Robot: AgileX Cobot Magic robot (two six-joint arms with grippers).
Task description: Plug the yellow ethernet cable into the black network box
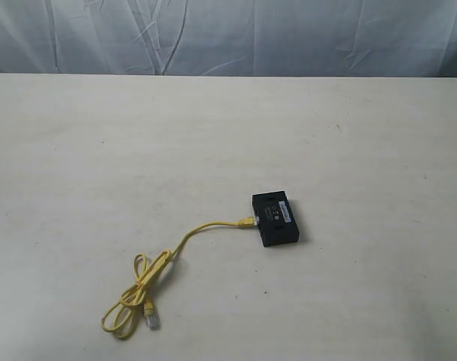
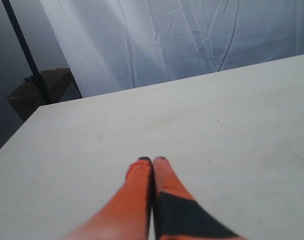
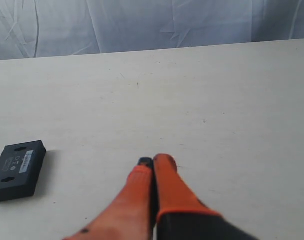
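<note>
The black network box [image 1: 275, 219] lies flat on the table, white label up, right of centre in the exterior view. The yellow ethernet cable [image 1: 184, 242] runs from the box's left side, where one plug [image 1: 246, 222] meets it, down to a loose loop with the free clear plug [image 1: 150, 315] near the front edge. Neither arm shows in the exterior view. My left gripper [image 2: 153, 160] is shut over bare table, holding nothing. Shut and empty too, my right gripper [image 3: 154, 161] hovers apart from the box [image 3: 17, 170], which appears at the picture's edge.
The pale table [image 1: 364, 150] ends at a wrinkled grey-white curtain [image 1: 228, 37]. In the left wrist view a dark pole [image 2: 24, 47] and a brown box [image 2: 41, 92] stand beyond the table's edge.
</note>
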